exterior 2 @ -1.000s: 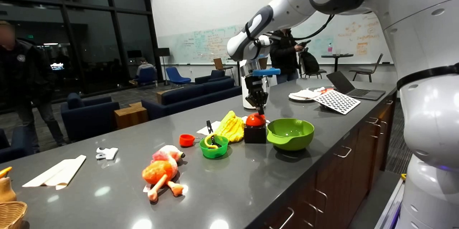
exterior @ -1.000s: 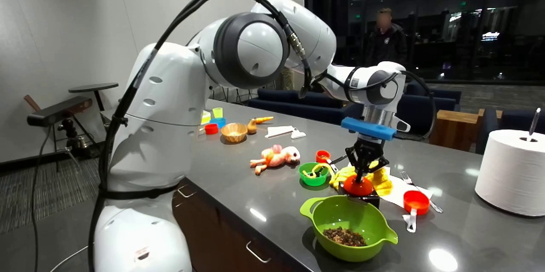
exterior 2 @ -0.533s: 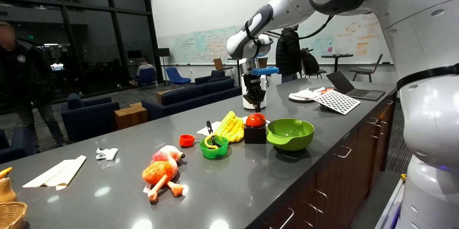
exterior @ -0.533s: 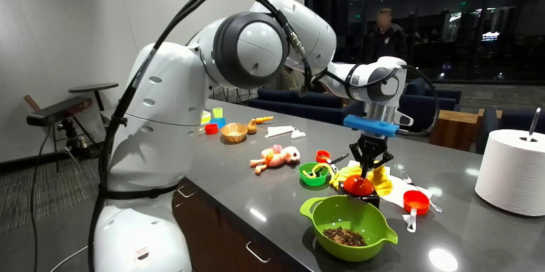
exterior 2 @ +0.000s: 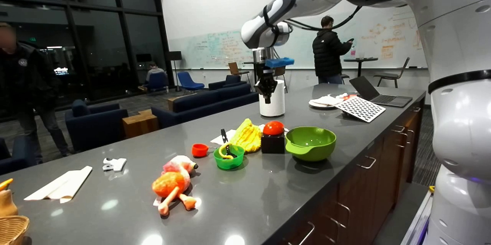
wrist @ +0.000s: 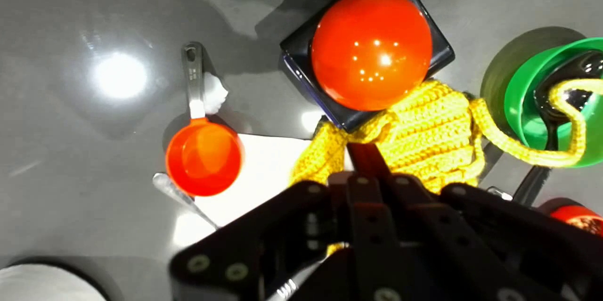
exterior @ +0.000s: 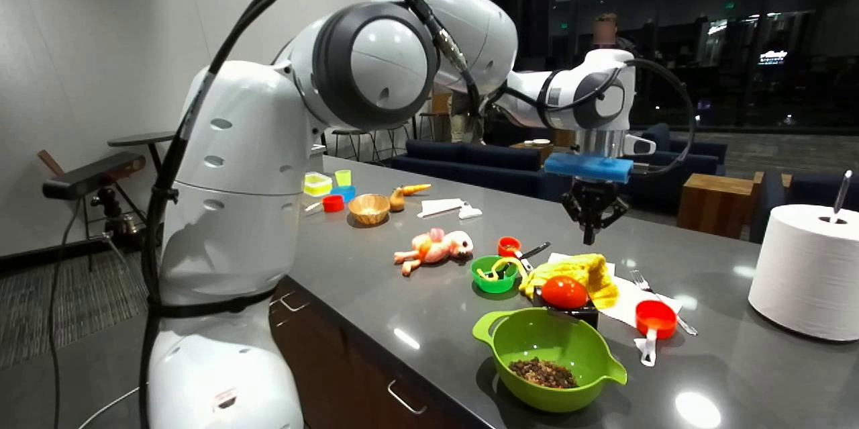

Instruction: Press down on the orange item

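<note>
The orange item is a glossy orange-red dome (exterior: 564, 292) on a black box (exterior: 590, 319). The dome also shows in an exterior view (exterior 2: 273, 128) and in the wrist view (wrist: 372, 50). The box stands beside the green bowl (exterior: 594, 348). My gripper (exterior: 590, 238) is shut with nothing between its fingers. It hangs well above the counter, apart from the dome and off to one side of it. In the wrist view, the fingertips (wrist: 370, 159) appear over the yellow knitted piece (wrist: 433, 131), just below the box. The dome is fully visible there.
A small green bowl (exterior: 495, 284) with a spoon, a red scoop (exterior: 656, 320), a fork (exterior: 641, 280) and a paper towel roll (exterior: 809, 274) stand or lie around. A plush toy (exterior 2: 174, 183), a laptop (exterior 2: 387, 99) and a white keyboard-like panel (exterior 2: 361, 109) are further off.
The fingertips were against the dome one second ago and at its top half a second ago. Now my gripper has risen well above it and moved away. The gripper stays shut.
</note>
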`<state>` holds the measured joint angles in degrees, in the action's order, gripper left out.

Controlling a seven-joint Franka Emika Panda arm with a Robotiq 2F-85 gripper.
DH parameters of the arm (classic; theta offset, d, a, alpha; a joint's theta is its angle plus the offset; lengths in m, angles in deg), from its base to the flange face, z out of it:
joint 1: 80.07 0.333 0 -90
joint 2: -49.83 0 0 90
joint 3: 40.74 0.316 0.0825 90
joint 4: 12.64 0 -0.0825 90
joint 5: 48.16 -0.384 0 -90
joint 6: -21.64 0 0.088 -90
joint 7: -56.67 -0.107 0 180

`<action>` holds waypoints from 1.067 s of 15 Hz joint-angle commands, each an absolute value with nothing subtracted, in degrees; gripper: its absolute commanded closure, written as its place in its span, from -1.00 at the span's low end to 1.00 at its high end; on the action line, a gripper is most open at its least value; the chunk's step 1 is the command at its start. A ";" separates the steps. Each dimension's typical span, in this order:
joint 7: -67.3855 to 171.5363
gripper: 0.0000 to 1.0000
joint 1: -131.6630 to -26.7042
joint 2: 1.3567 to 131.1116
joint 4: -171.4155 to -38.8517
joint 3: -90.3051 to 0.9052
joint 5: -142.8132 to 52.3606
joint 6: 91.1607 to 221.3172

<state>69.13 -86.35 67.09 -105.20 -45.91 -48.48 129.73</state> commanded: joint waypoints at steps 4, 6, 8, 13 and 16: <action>63.48 0.00 -83.90 58.51 -108.92 -44.86 -43.65 129.03; 61.97 -0.28 -82.96 56.67 -110.33 -44.17 -43.52 128.51; 61.09 -0.52 -82.15 55.02 -111.98 -43.42 -44.08 128.07; 60.03 -1.00 -80.71 52.57 -114.23 -41.96 -44.02 124.86; 60.46 -1.00 -80.76 54.52 -112.50 -41.90 -44.63 124.35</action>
<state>60.47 -80.58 54.47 -112.69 -42.09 -44.62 124.51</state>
